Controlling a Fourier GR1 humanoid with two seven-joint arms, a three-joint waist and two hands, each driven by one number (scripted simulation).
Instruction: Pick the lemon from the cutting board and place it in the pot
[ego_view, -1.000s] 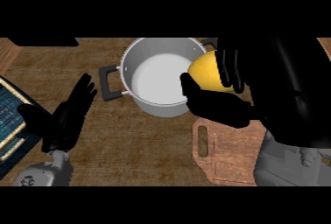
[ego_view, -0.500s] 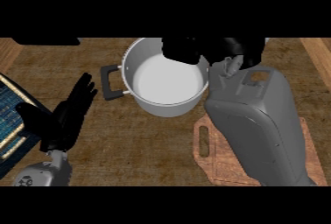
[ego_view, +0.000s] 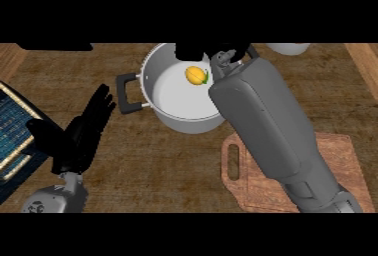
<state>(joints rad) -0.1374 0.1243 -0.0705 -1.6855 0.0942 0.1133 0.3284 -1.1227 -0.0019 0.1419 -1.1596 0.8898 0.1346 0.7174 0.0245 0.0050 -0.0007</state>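
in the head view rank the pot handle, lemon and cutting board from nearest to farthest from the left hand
1. pot handle: black, on the pot's left side, just right of the left hand fingertips.
2. lemon: inside the pot, farther right and up.
3. cutting board: lower right, under the right forearm.

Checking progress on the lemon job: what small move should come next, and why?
Probably draw the right hand up and back from the pot. The lemon already lies inside it, apart from the hand, and the cutting board holds nothing visible. The left hand rests open beside the pot.
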